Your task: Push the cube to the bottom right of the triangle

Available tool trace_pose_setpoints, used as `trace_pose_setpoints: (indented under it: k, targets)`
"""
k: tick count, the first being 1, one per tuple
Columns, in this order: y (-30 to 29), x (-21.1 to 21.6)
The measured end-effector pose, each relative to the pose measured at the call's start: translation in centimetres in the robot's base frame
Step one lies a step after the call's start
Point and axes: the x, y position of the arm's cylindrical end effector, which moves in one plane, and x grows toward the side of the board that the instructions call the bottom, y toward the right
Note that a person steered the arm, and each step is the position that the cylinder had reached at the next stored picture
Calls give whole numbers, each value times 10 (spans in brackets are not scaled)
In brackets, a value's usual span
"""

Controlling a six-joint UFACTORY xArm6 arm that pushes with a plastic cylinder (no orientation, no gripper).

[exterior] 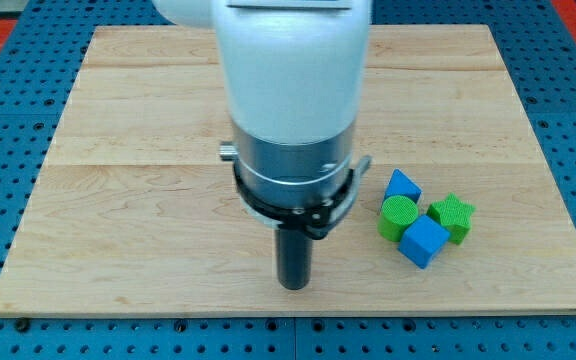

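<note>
Blue cube (424, 241) is lying at the view's lower right, touching the green cylinder (399, 217), beneath the blue triangle (402, 186) and beside a green star (453, 216). My tip (293, 285), a fingerless rod gripping nothing, is standing well left of the cube on the wooden board (128, 180).

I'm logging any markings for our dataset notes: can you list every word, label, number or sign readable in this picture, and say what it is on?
None: no text, number, brand or sign can be read anywhere in the view.
The arm's white housing is plain.
The wooden board carries no marks.
The blue triangle block, green cylinder, blue cube and green star block are unmarked.
My tip stands to the view's left of the blocks, bare and dark.
</note>
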Motion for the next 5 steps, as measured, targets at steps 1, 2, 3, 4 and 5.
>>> trace_pose_setpoints:
  k: [1,2,3,4,5]
  targets:
    - [52,0]
    - [106,0]
    - [132,0]
    - [134,-4]
    - [134,-13]
